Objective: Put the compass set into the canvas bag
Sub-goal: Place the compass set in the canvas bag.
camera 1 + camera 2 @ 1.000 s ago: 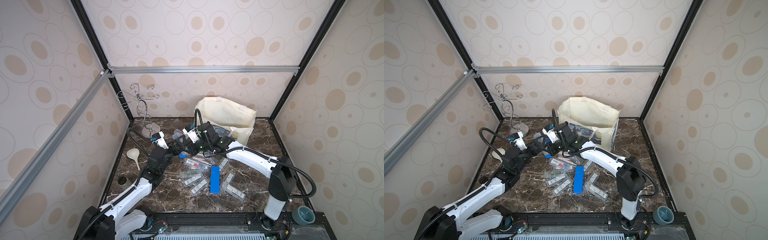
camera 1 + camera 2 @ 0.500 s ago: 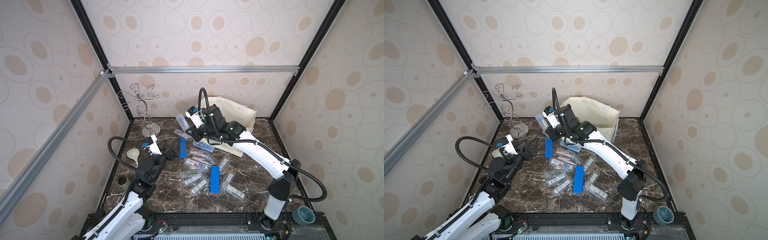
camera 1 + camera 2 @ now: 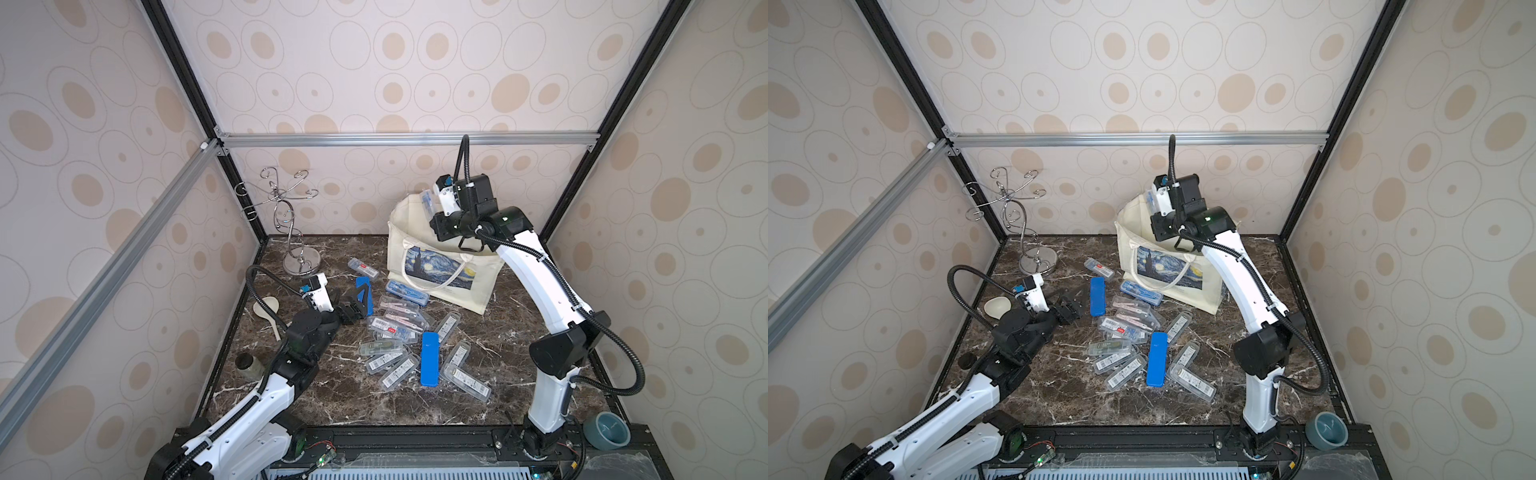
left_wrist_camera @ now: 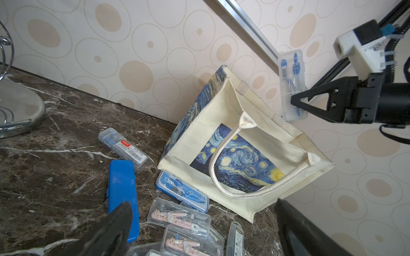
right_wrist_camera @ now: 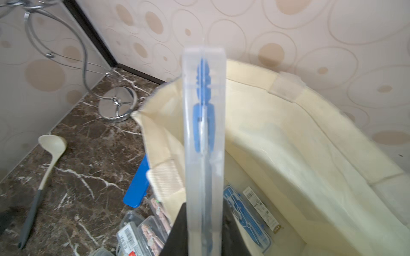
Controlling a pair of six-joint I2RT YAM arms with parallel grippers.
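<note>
Aloft, right hand (image 4: 297, 103) clamps a clear plastic compass set (image 4: 291, 82) over the canvas bag (image 4: 199, 141) — left hand (image 3: 354, 308) spread.

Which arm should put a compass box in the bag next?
The right arm. Its jaws are shut on a clear compass set, held upright over the open canvas bag, so it probably only needs to let go. The left arm is low and away from it, jaws open and empty.

Bright, even overhead light, soft shadows — right wrist view blurred, wide-angle bowing at edges
</note>
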